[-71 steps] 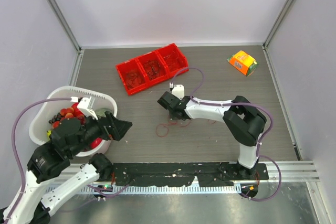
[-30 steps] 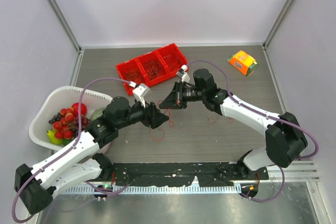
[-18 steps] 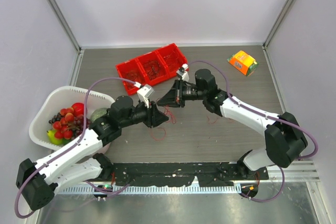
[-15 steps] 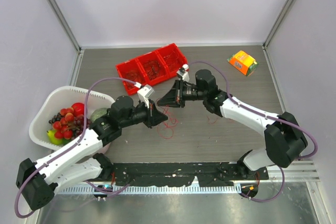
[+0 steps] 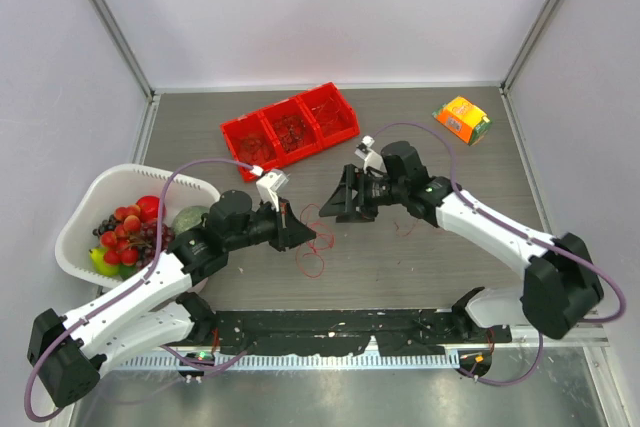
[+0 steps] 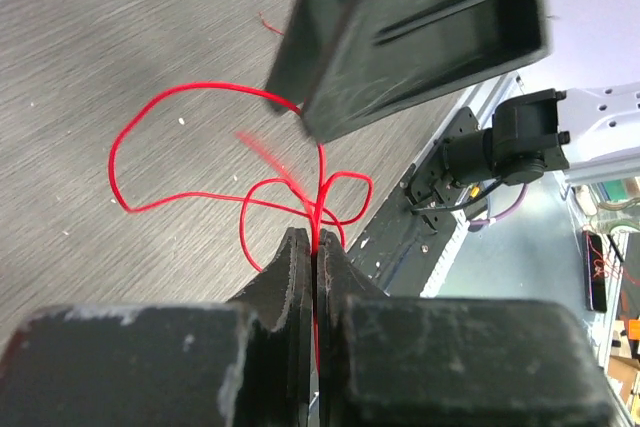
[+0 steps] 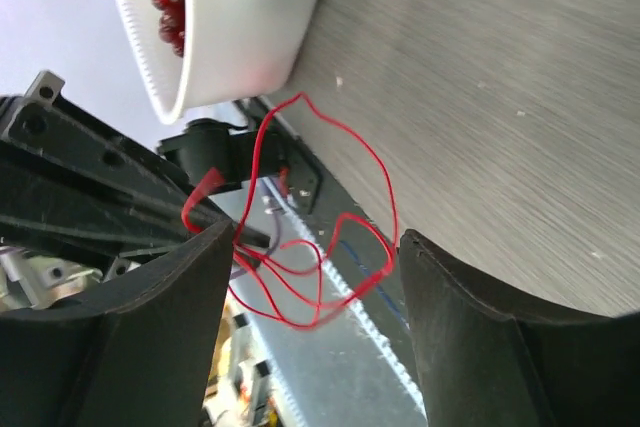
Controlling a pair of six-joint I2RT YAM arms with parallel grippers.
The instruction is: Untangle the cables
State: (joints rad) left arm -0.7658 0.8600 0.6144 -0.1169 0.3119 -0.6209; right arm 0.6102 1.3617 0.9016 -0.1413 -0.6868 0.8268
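Separation step in hand. Left gripper (image 5: 306, 238) is pinched shut on the red cable (image 5: 316, 259), centre frame. Right gripper (image 5: 338, 211) stands wide, empty, just beside. Next move, by my judgement: right catches one loop and draws it apart.

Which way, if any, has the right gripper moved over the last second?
Yes. The right gripper has drawn back from the red bin, toward the table's near edge and slightly to the right in the top view, and its jaws have opened.

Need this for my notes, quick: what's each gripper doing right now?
Left gripper: closed on the red cable.
Right gripper: open, gripping nothing.
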